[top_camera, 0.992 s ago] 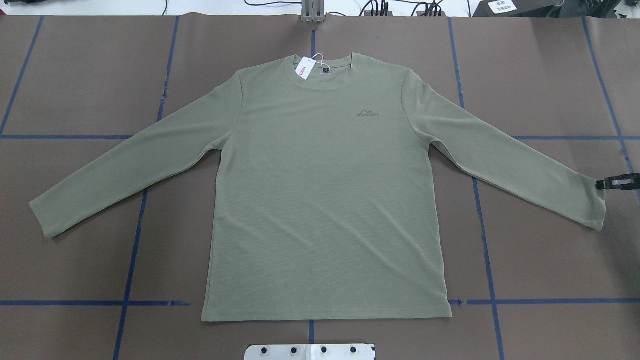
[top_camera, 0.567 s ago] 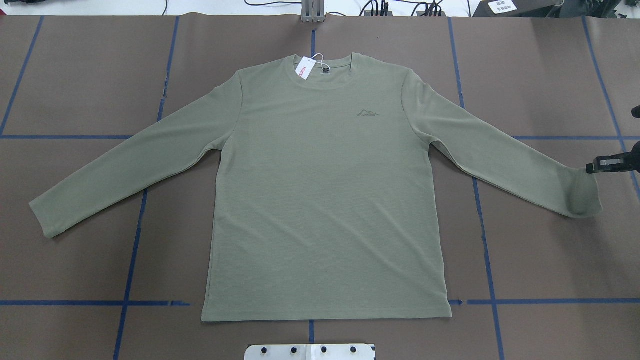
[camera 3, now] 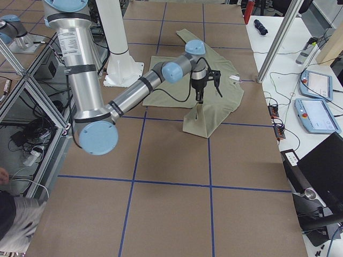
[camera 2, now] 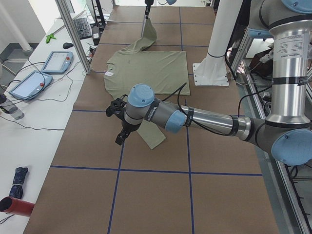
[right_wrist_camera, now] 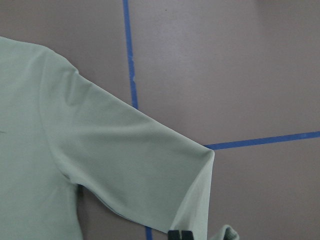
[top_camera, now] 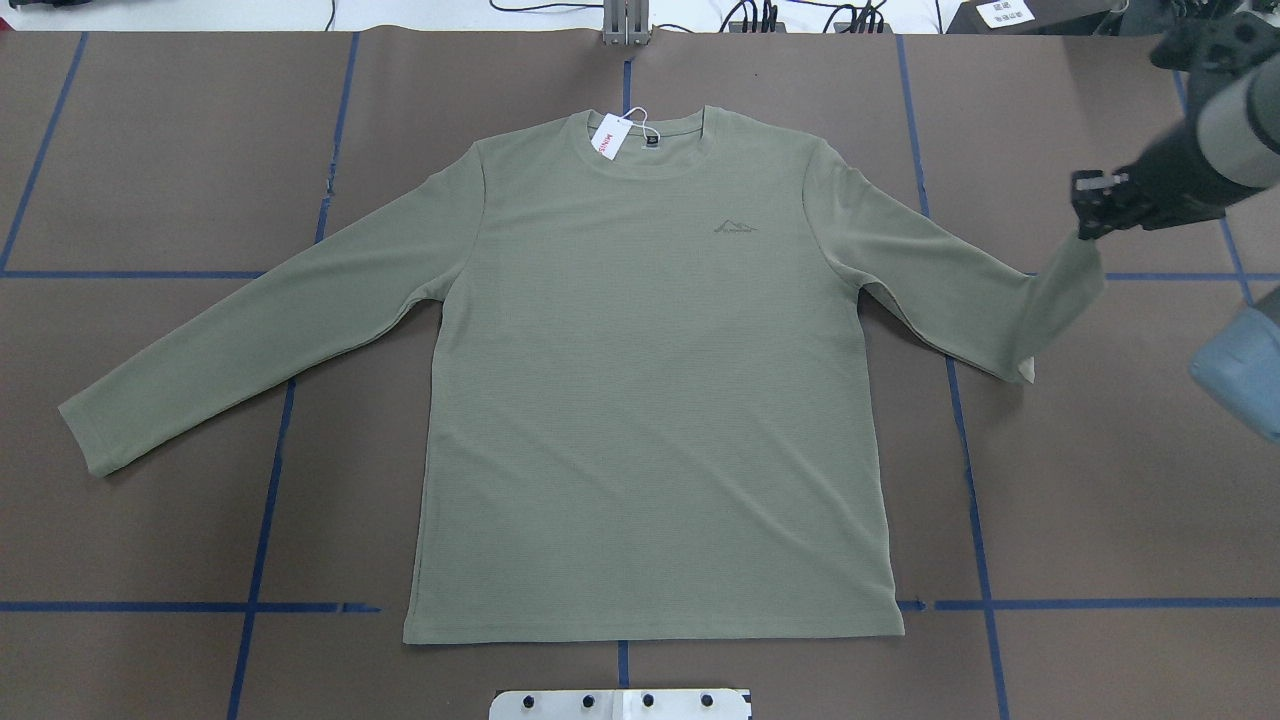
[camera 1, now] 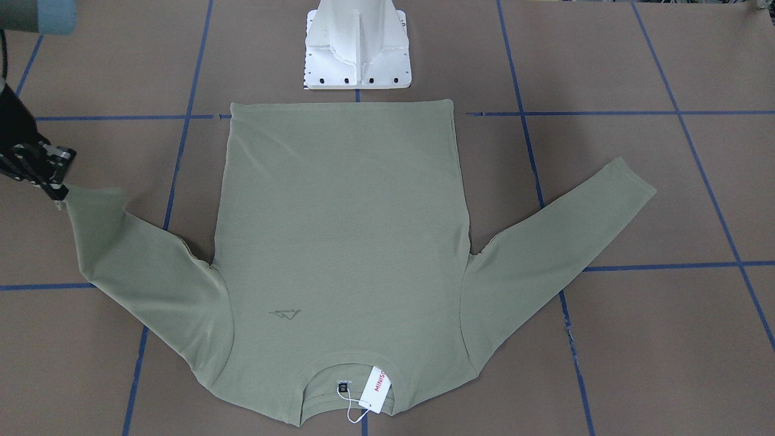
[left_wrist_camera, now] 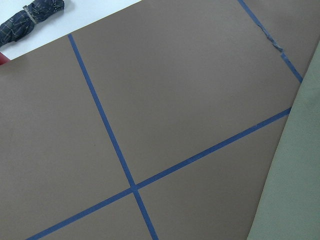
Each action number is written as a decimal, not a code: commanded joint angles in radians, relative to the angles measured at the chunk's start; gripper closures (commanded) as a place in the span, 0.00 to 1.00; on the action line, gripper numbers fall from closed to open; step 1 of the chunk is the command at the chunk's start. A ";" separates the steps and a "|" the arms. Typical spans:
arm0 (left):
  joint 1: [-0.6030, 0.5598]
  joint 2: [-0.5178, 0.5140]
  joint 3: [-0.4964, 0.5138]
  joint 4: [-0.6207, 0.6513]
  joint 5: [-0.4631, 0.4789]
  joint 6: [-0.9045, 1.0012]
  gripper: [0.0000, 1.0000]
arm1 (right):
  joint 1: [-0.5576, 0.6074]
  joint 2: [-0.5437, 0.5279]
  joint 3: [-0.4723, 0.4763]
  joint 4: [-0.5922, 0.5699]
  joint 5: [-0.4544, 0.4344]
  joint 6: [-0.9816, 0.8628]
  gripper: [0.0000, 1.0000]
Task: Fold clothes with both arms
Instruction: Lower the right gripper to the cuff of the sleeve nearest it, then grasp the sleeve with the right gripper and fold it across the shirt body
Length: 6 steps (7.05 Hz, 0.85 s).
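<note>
We start at the left gripper (camera 2: pixel 120 138). It is black and hangs over the table (top_camera: pixel 150 150). We see it from the side only, so we cannot tell if it is open or closed. Near it lies the end of the left sleeve (top_camera: pixel 270 330), flat on the table and not touching it. From that side the left arm (camera 2: pixel 204 119), a shiny silver tube with light-blue caps, covers a bit of this sleeve.

Further from that hand lies the shirt (top_camera: pixel 640 400). There is one shirt. It is olive green, soft and knit, and its body lies flat and smooth, front up. It has two long sleeves, one round collar, one small logo (top_camera: pixel 736 225) shaped like hills, and one white hang tag (top_camera: pixel 607 136) with red letters on a white string.

Then comes the right sleeve (top_camera: pixel 940 290). It slopes up to the right gripper (top_camera: pixel 1086 222), which is pinched tight on the cuff. The sleeve end hangs down from that hand, off the table.

The table is brown and flat, with blue tape lines (top_camera: pixel 265 480) making squares. One white base (camera 1: pixel 357 45) stands by the shirt's hem. Beyond the left gripper, on a white bench (camera 2: pixel 29 126), lie two tablets (camera 2: pixel 57 62) and one rolled blue cloth (left_wrist_camera: pixel 32 20).
</note>
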 commanded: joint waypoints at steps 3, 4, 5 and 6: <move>0.000 0.004 0.002 0.000 -0.001 -0.001 0.00 | -0.262 0.805 -0.638 -0.163 -0.289 0.472 1.00; 0.000 0.004 0.004 0.000 -0.001 -0.001 0.00 | -0.342 0.881 -0.812 0.020 -0.414 0.532 1.00; 0.000 0.004 0.004 0.000 -0.001 -0.001 0.00 | -0.428 0.879 -0.891 0.188 -0.540 0.530 1.00; 0.000 0.004 0.008 0.000 -0.001 -0.001 0.00 | -0.486 0.886 -0.956 0.293 -0.632 0.527 1.00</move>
